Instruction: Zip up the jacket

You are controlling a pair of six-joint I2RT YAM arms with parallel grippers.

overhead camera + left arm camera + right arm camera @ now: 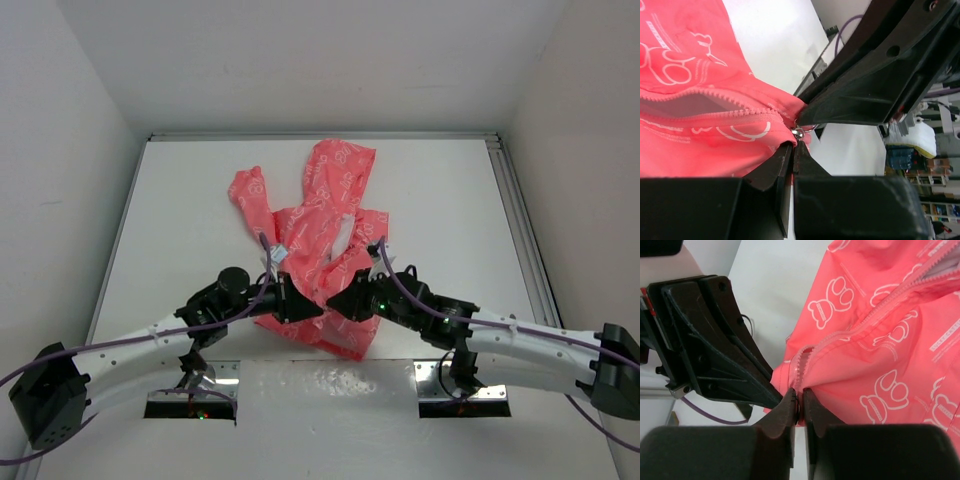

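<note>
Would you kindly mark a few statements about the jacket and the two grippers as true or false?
1. The jacket lies on a white table. True.
2. The zipper is closed all the way up. False: its two rows of teeth gape apart, with pale lining showing between them.
3. The left gripper and the right gripper meet at the zipper's bottom end. True.
4. The left gripper hangs wide open over the hood. False: its fingers are pinched shut on the jacket's lower edge, at the far end from the hood.
5. The fabric is plain blue. False: it is coral pink with white prints.
</note>
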